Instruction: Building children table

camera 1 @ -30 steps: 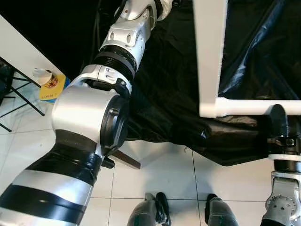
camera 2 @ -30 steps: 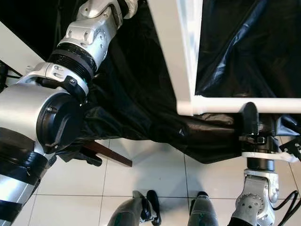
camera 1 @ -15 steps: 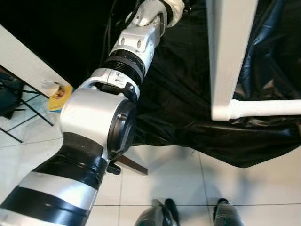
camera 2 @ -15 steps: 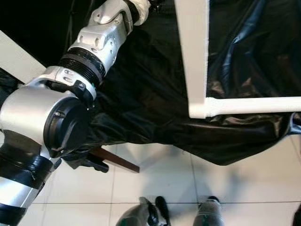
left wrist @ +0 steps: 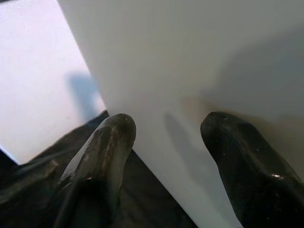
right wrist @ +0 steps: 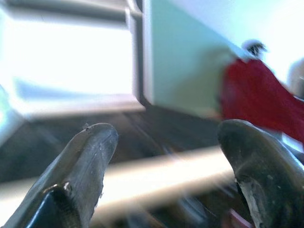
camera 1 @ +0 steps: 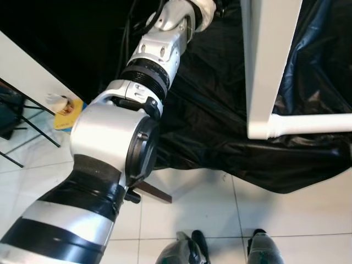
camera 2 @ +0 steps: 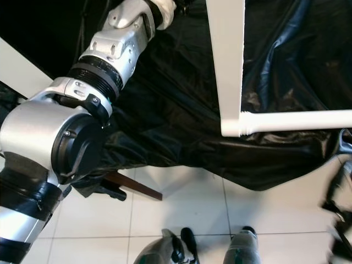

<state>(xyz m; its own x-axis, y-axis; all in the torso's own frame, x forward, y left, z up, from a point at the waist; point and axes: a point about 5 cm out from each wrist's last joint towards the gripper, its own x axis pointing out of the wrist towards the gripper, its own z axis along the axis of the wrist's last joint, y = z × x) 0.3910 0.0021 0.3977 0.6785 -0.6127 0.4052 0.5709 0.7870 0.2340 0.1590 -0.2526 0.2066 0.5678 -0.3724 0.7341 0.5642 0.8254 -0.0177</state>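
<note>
A white table panel stands on a black plastic sheet. A round white leg runs to the right from its lower corner. My left arm reaches up past the panel's left side. In the left wrist view my left gripper is open, its fingers close in front of the white panel with their shadows on it. My right gripper is open in a blurred wrist view, with a white bar across behind it. A dark blur of the right arm sits at the lower right edge.
A white board slants at the left, with a yellow packet and a cup below it. A brown wooden leg pokes out from under the sheet onto the tiled floor. My feet stand below. A person in red shows beyond.
One second ago my right gripper was at the white leg near the corner. It has since gone off to the lower right and is moving. The camera shifted a little.
</note>
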